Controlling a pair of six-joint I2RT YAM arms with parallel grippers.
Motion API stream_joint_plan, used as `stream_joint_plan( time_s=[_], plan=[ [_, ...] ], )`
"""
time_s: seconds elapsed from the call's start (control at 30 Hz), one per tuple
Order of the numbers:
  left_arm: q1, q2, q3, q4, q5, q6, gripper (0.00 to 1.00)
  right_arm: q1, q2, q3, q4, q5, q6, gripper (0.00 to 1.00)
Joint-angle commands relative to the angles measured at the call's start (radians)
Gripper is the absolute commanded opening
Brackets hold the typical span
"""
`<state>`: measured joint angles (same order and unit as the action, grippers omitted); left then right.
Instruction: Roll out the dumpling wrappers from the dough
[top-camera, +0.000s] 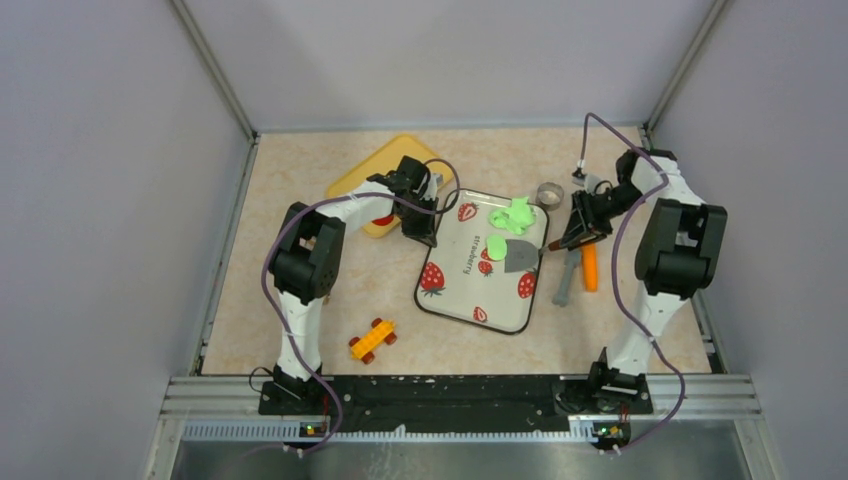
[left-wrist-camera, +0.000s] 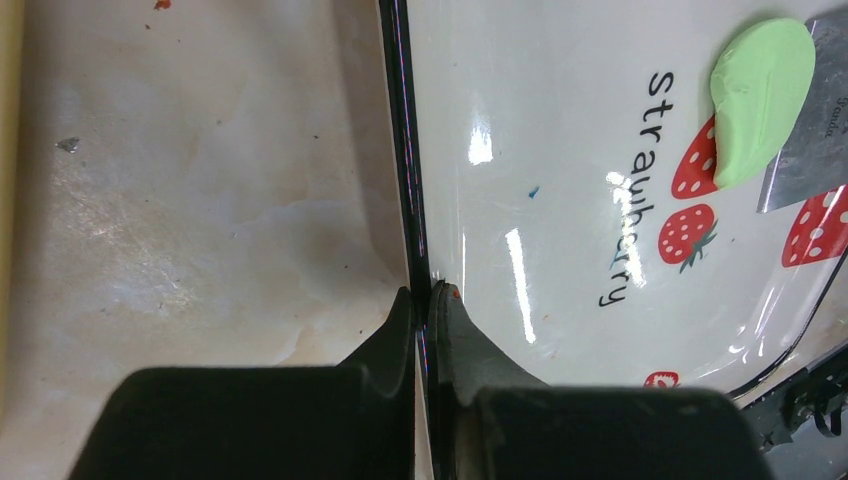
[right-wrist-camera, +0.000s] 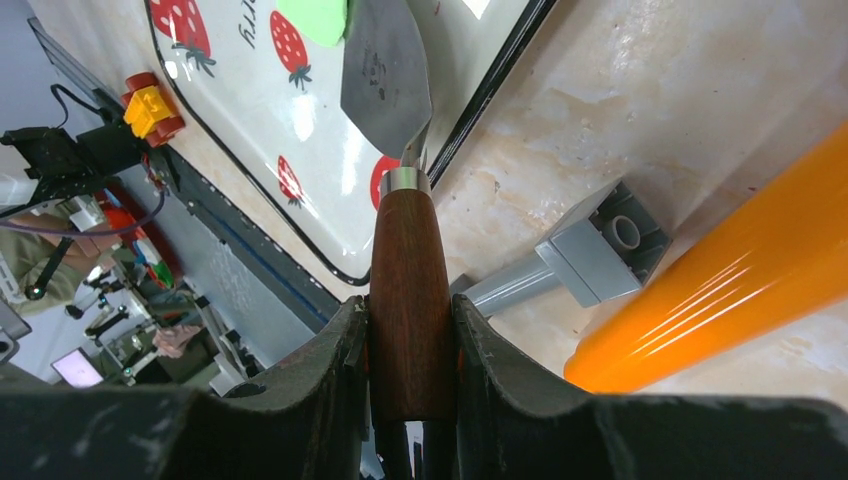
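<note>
Right pincer (right-wrist-camera: 408, 305) is clamped round the brown wooden handle of a metal-bladed scraper (right-wrist-camera: 383, 85). The left pincer (left-wrist-camera: 425, 295) is pinched narrow onto the black rim of the white glossy strawberry-print tray (left-wrist-camera: 560, 130), one finger on each side.

Biggest to smallest from there:
- the beige marbled desk (top-camera: 300, 170) carries everything
- the tray sits in the middle of it
- a shiny orange rolling pin (right-wrist-camera: 730, 280) lies on the desk just off the tray's right side, with nothing gripping it
- the bright green ragged lump of dough (top-camera: 517, 214) sits at the tray's far end
- the thin flat green oval wrapper (left-wrist-camera: 762, 100) lies nearer the tray's middle, with the scraper blade right against its edge

Looks like the step in hand is lifting that wrapper off the tray. To do it well, the robot probably wants the blade almost flat to the glaze and slid under the thin edge. Shoving into it would likely bunch or tear the putty. The left side's job is just to stop the tray skating away, so a firm pinch on the rim matters while the blade pushes.
</note>
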<state>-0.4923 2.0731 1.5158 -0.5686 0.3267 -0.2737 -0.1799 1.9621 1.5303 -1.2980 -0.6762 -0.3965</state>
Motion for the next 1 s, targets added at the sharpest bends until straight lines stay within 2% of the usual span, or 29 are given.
stream_joint_plan(
  time_s=[0.0,0.2,0.33,0.53,0.97],
  plan=[
    [-0.005,0.021,0.018,-0.017,0.040,0.027,0.00,-0.010,0.021,0.047,0.026,0.066,0.007,0.00],
    [-0.002,0.028,0.023,-0.017,0.058,0.032,0.00,-0.002,0.053,0.067,0.034,0.046,0.002,0.00],
    [0.005,0.041,0.028,-0.011,0.114,0.059,0.00,0.040,0.085,0.089,0.042,0.031,-0.006,0.00],
    [0.012,0.058,0.067,-0.033,0.128,0.099,0.00,0.082,0.136,0.128,0.053,-0.024,-0.021,0.00],
    [0.020,0.035,0.103,-0.057,0.134,0.151,0.01,0.063,0.054,0.109,-0.052,-0.291,-0.190,0.00]
  ],
)
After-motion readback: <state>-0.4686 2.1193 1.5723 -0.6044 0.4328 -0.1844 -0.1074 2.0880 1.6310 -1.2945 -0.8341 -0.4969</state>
